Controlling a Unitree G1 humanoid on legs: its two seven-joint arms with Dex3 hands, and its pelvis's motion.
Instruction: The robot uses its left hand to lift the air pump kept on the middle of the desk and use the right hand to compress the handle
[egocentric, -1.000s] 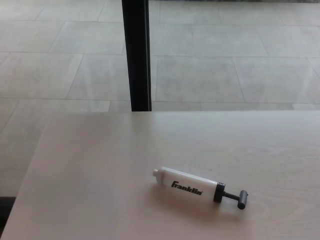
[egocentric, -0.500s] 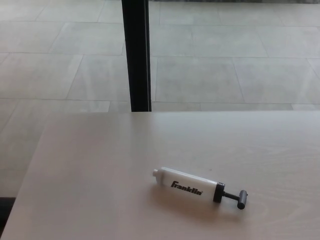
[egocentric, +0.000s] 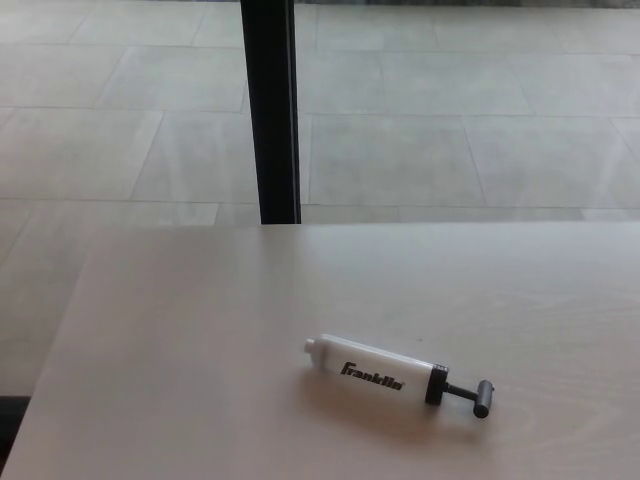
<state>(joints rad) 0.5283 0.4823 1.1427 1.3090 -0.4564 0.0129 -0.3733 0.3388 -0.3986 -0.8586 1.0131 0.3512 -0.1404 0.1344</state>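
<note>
One white plastic air pump (egocentric: 372, 371) with its black T-handle (egocentric: 482, 397) out lies unmoved mid-bench (egocentric: 180, 330); we see neither hand, so the stage stays open.

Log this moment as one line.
air pump: lying flat on desk | handle: pulled out, toward robot's right | hands: not in view

Pale wood-grain desk (egocentric: 200, 330) fills lower half of the head view, far edge running level across the middle. Beyond it, floor (egocentric: 450, 120) of large light grey tiles with thin joints. Black vertical post (egocentric: 269, 110) rises from behind the desk's far edge. Light even, soft, diffuse.
</note>
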